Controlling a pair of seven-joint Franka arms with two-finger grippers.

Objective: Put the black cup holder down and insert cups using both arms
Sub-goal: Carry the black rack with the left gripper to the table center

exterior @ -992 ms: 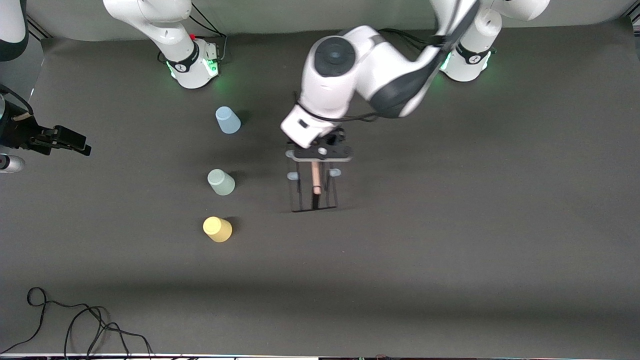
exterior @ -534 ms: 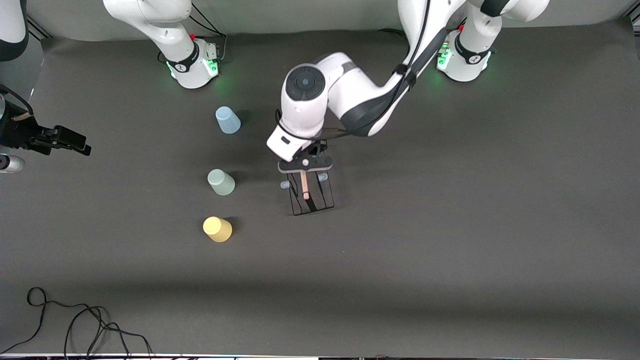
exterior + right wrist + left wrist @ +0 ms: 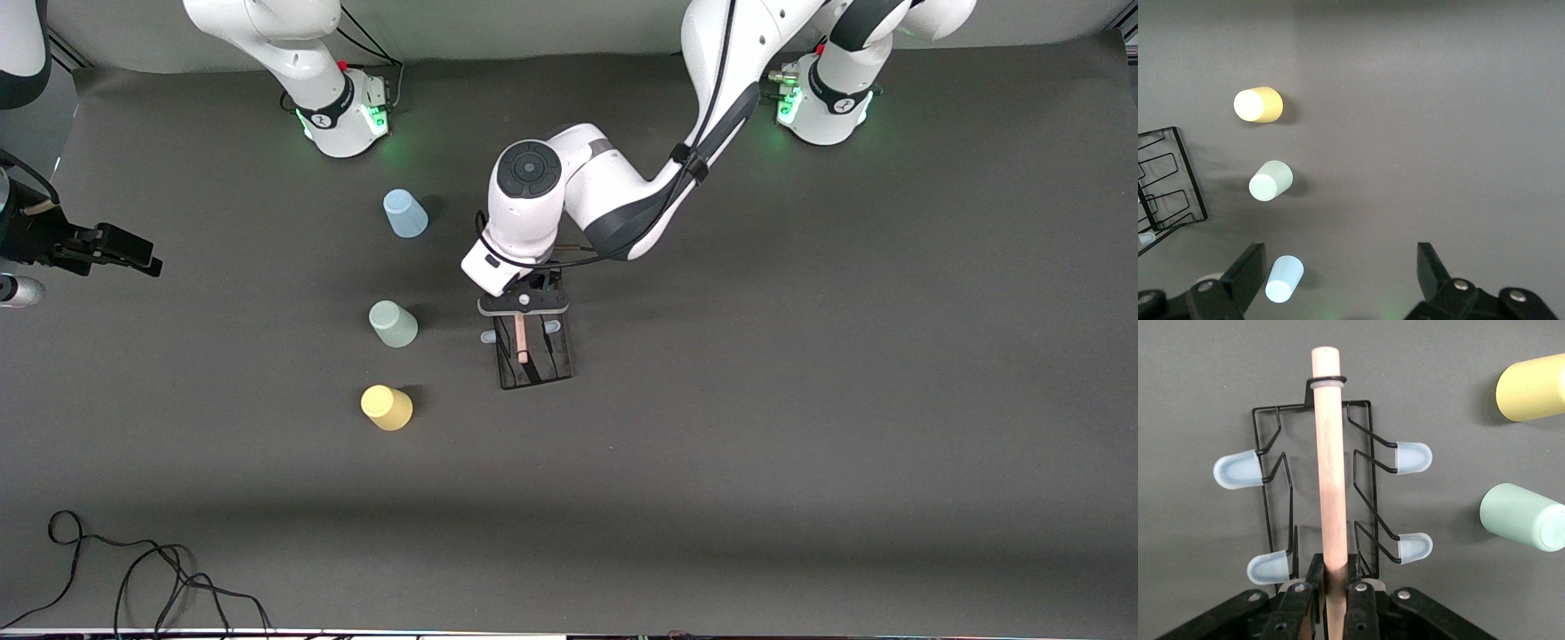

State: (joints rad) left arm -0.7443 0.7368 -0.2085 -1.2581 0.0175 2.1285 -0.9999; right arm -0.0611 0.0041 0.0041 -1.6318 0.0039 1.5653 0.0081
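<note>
The black cup holder (image 3: 532, 354) is seen in the front view near the middle of the desk (image 3: 800, 356), clamped by its light wooden rod handle (image 3: 521, 338) in the left tool (image 3: 523, 304); its base appears to sit at or just above the desk surface, though contact cannot be confirmed. The light blue cup (image 3: 404, 214), pale green cup (image 3: 393, 324) and yellow cup (image 3: 387, 408) are lined up well apart from the rack, toward the right arm's end, all mouth-down. The right tool (image 3: 133, 258) waits at that end of the desk. In the left wrist view, the left tool (image 3: 1335, 597) is shown clenched on the rod (image 3: 1330, 460), with four pale-tipped pegs (image 3: 1413, 457) visible on the wire frame (image 3: 1365, 487). In the right wrist view, the right tool (image 3: 1341, 277) is released, its fingers spread wide above the three cups (image 3: 1271, 180). For a good placement, the rack should be lowered level until the whole base rests flat, and only then released, so that it is not tipped.
</note>
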